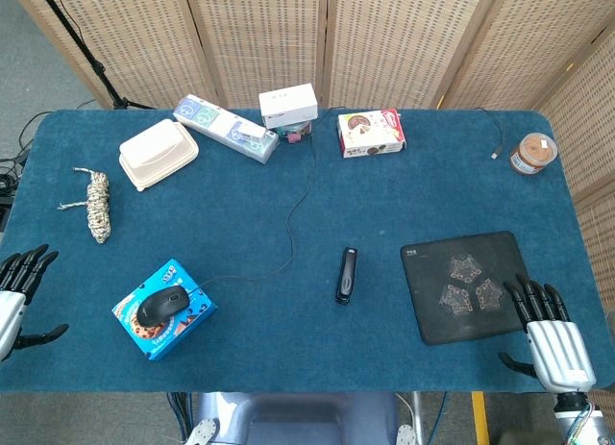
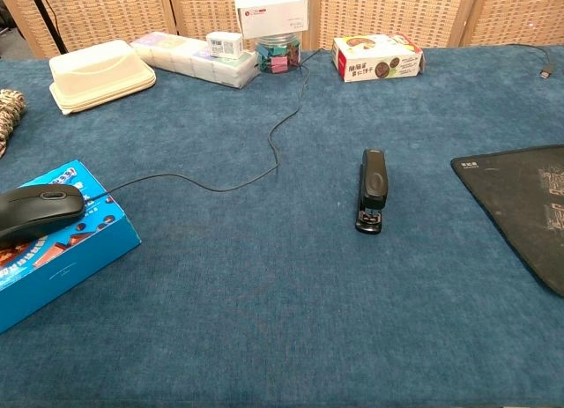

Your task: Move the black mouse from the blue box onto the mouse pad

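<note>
1. Woven folding screens back a blue-carpeted table [image 1: 288, 349], where the job has yet to begin.
2. Black mouse [image 1: 162, 307] sits on top of the blue box [image 1: 163, 322] near the table's front left corner, its cable [image 1: 293, 214] trailing toward the back of the table; nothing touches it.
3. Mouse pad [image 1: 466, 284] lies bare at the front right, well apart from the box, with a black stapler [image 1: 346, 275] between them.
4. Left hand [image 1: 19, 296] hovers at the table's left edge, fingers spread and holding nothing, near the box but clear of it.
5. Right hand [image 1: 550, 337] hovers at the pad's front right corner, fingers extended and empty.
6. Everything remains: grasp, lift, carry across, set down, with the cable likely to drag.
</note>
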Robot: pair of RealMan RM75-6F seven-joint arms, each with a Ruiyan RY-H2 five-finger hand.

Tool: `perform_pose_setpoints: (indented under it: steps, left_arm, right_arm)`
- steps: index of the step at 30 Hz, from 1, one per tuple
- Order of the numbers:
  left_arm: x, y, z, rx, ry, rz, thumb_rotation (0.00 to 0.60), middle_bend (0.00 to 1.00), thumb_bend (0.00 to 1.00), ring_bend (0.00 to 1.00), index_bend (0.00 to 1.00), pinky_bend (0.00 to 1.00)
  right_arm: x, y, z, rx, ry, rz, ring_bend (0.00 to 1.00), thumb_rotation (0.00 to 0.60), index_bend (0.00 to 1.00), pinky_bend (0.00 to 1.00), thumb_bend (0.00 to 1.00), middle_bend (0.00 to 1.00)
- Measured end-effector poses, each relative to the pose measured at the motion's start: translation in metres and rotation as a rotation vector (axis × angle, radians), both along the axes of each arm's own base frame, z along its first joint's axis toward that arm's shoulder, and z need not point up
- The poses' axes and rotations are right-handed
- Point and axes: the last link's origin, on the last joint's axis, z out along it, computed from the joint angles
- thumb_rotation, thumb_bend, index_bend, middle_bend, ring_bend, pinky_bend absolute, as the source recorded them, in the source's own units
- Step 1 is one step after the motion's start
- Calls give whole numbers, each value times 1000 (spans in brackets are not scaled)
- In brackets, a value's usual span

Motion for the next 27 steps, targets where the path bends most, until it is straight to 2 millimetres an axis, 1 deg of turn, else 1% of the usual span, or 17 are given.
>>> perform_pose_setpoints:
  steps: [9,14,18,27]
  left_arm:
    - [0,0,-1,-4,3,0,600,0,11,0,0,0]
    - [2,0,-6,-28,4,-11,600,0,11,0,0,0]
    - [10,1,-17,-88,0,-38,600,0,12,0,0,0]
    - [33,7,-50,-211,-7,-67,600,0,12,0,0,0]
  right_arm:
    - [0,0,-2,9,4,-3,0,600,0,0,0,0]
    - [0,1,-1,9,2,-6,0,600,0,0,0,0]
    - [0,0,0,1,-1,-8,0,600,0,0,0,0]
    - [-1,-1,4,-6,-11,-14,0,600,0,0,0,0]
